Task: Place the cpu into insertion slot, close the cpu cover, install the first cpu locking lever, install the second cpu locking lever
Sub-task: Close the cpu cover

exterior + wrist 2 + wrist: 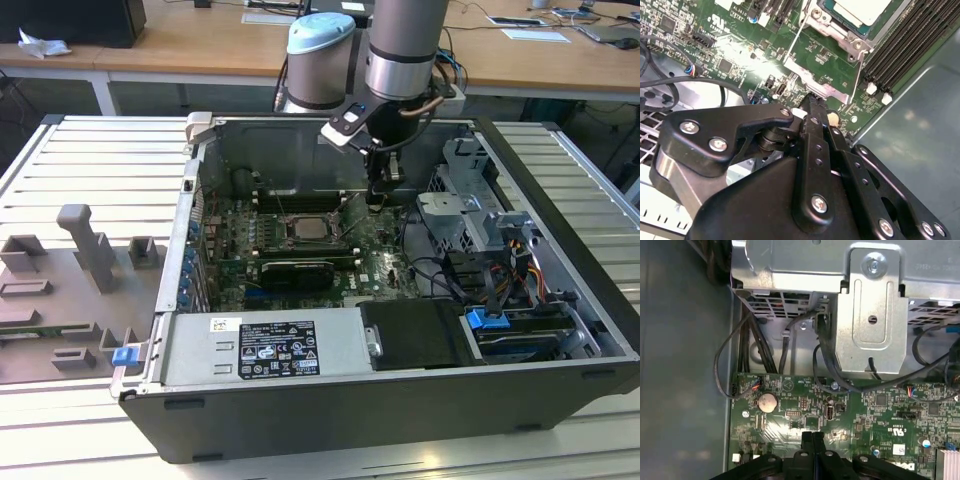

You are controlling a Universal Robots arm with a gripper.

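The cpu (304, 226) lies flat in the insertion slot (322, 240) on the green motherboard (385, 265), its pale metal top (861, 9) facing up. The silvery cpu cover (832, 31) is open, tilted up from the socket toward my gripper. A thin wire locking lever stands up beside the socket; whether the other is latched I cannot tell. My gripper (378, 197) hangs just above the board, to the exterior view's right of the socket. Its black fingers (812, 117) are pressed together with nothing between them, and the fingertips (807, 439) hover over bare board.
Long black memory slots (905, 55) flank the socket. A grey metal drive cage (870, 315) with black cables (747, 347) stands close beside the gripper. A coin battery (767, 401) sits on the board. The case walls (190, 230) enclose everything, and the power supply (265, 347) fills the front.
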